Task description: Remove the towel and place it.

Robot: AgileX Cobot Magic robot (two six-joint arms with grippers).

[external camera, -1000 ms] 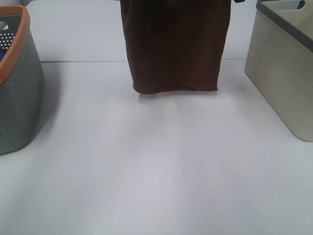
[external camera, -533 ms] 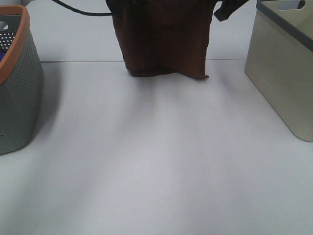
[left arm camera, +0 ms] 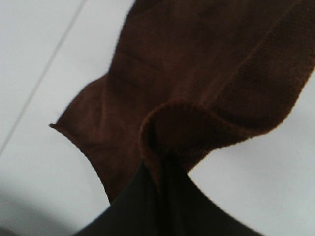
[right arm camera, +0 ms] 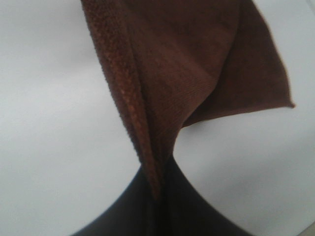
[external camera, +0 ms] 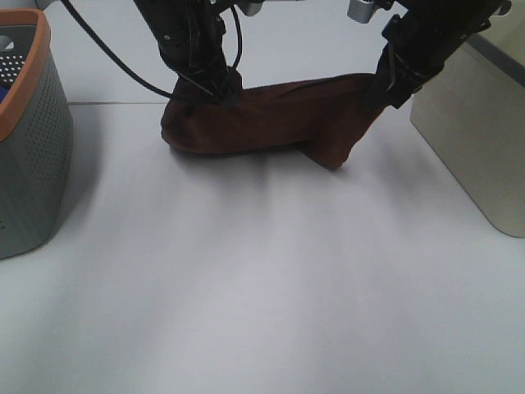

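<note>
The dark reddish-brown towel (external camera: pixel 271 119) is stretched between my two grippers, low at the back of the white table (external camera: pixel 262 279), its lower folds resting on the surface. My left gripper (external camera: pixel 220 89) is shut on its left corner, and my right gripper (external camera: pixel 379 90) is shut on its right corner. In the left wrist view the towel (left arm camera: pixel 197 78) runs out from the closed black fingers (left arm camera: pixel 162 196). In the right wrist view the towel (right arm camera: pixel 182 69) hangs from the closed fingers (right arm camera: pixel 157 206) above the table.
A grey perforated basket with an orange rim (external camera: pixel 29 139) stands at the left edge. A beige basket with a grey rim (external camera: pixel 476 123) stands at the right edge. Black cables trail from the left arm at the back.
The towel hung upright from above one second ago. Both grippers have since come down into view and lowered it, so it now hangs bunched and stretched sideways between them.
</note>
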